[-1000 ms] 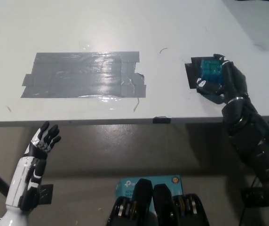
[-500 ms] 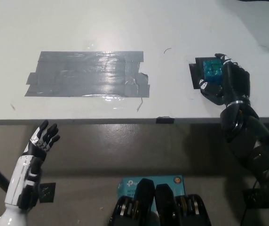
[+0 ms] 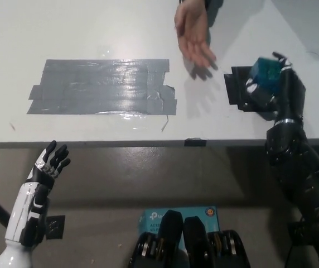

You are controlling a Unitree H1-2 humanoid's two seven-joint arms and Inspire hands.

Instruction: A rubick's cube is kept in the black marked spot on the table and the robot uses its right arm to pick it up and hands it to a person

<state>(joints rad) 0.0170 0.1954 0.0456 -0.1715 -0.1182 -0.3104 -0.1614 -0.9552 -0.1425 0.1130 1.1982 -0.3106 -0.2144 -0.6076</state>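
While black right hand [image 3: 275, 89] grips blue-green Rubik's cube [image 3: 265, 71], I see cube lifted just above black marked square [image 3: 236, 89] on white table [image 3: 81, 28]. Person's open bare hand [image 3: 193, 34], palm showing, hangs over table left of cube, apart from it. White left hand [image 3: 50, 166] rests below table edge, holding nothing, fingers apart. Grey tape patch [image 3: 101, 86] lies mid-table.

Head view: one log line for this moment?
phase: handover | right hand: shut on cube, lifted off black mark | person's hand: open over table | left hand: idle below table edge
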